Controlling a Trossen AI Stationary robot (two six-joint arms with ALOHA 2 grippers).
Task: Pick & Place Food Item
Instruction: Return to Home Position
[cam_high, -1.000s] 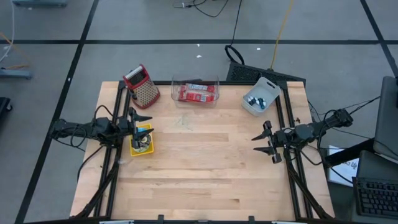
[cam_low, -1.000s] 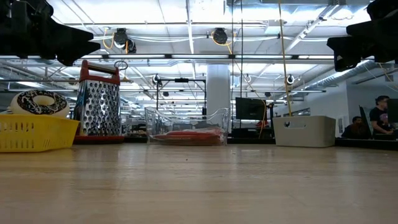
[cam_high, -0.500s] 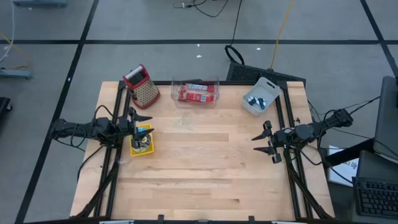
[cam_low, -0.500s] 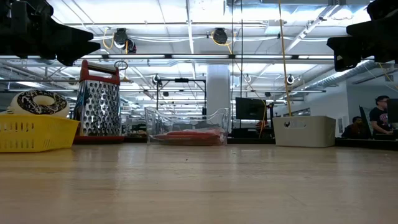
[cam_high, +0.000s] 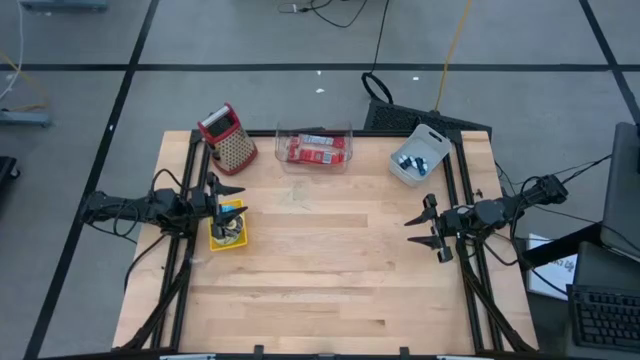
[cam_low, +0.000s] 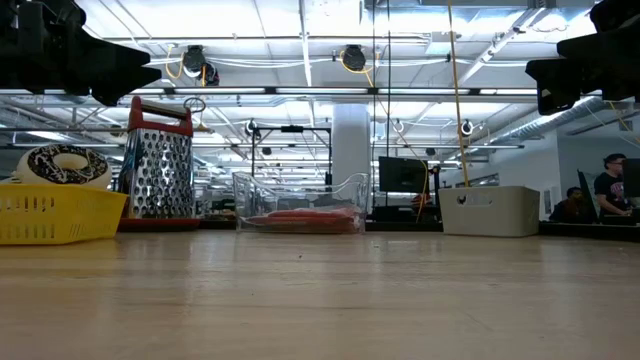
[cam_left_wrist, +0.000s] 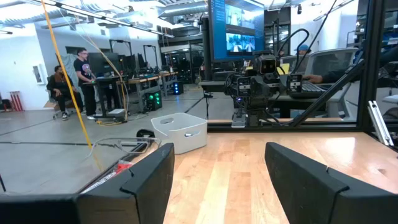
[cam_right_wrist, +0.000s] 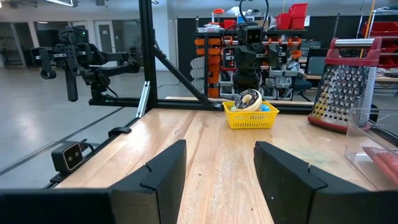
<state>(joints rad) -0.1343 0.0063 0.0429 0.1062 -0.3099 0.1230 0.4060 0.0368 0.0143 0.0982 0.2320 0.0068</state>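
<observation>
Status: no change across the last second. Both arms, both grippers and every item on the table sit exactly where they were, so the arms appear to have stopped at their rest poses.

Left gripper: parked at the left edge of the table, above the yellow basket. The left wrist view shows its fingers spread wide with nothing between them.

Right gripper: parked at the right edge, raised off the surface. Its fingers are also apart and empty.

Task items: the small bottles lie inside the white bin, which stands near the far right corner. The bottles look dark blue and white.

Other items: a grater stands at the far left corner. A clear container holding red packs stands at the middle of the far edge.

Assessment: no bottle lies loose on the table. Placement looks complete, and the return to rest seems finished or nearly so.
</observation>
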